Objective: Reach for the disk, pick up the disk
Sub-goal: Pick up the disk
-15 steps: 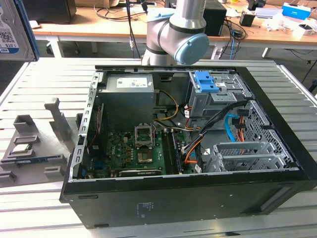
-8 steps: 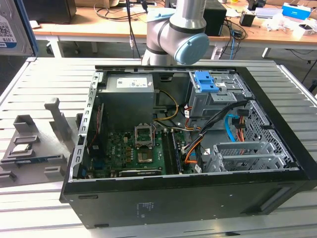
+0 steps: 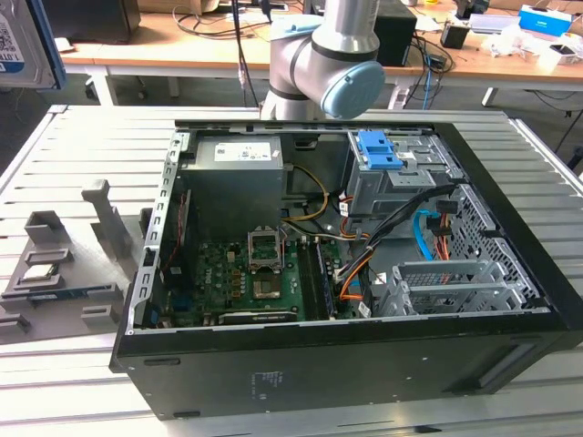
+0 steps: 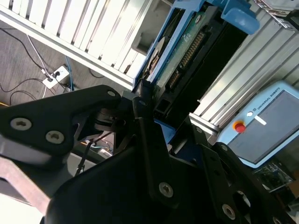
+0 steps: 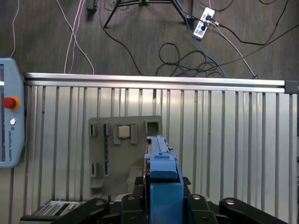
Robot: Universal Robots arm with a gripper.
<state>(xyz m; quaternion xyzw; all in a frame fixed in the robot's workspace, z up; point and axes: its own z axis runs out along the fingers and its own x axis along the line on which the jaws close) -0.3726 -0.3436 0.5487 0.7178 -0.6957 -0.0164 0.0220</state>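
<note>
The disk (image 3: 20,41) shows as a silver drive with a white barcode label and a blue side rail, raised at the exterior view's far upper left, above the slatted table. In the second wrist view the disk (image 4: 184,51) appears edge-on, with a blue rail and a green circuit board. My gripper (image 4: 148,100) is shut on its lower end with black fingers (image 4: 142,116). In the first wrist view the disk (image 5: 161,170) stands between the gripper's black jaws, high over the grey fixture tray (image 5: 124,149).
An open computer case (image 3: 346,355) lies on the slatted metal table (image 3: 82,146), with a blue caddy (image 3: 378,150) in its drive bay. The grey fixture tray (image 3: 64,264) sits at the exterior view's left. A teach pendant (image 5: 9,121) rests by the table edge (image 5: 154,80).
</note>
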